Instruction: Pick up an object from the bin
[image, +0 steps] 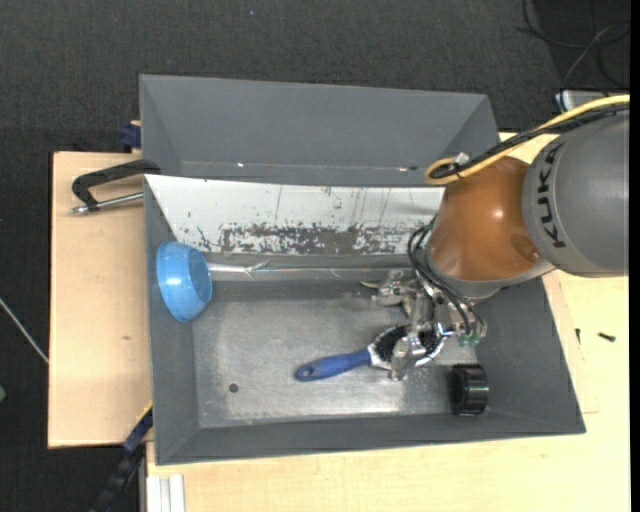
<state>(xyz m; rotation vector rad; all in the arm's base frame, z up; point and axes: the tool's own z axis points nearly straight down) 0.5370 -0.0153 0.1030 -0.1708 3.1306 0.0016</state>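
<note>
Judging the end effector (412, 346): released or clenched, I cannot tell. It sits at the white head of a blue-handled brush (335, 366), right of centre in the bin (260, 335). Risk: an end grip lets the handle swing loose, or knocks the black cap (467, 388) beside it.

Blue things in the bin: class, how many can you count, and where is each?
2. A round blue plastic bowl leans at the bin's left wall; a blue-handled utensil lies mid-floor, its head at the gripper. The arm may hide more.
</note>
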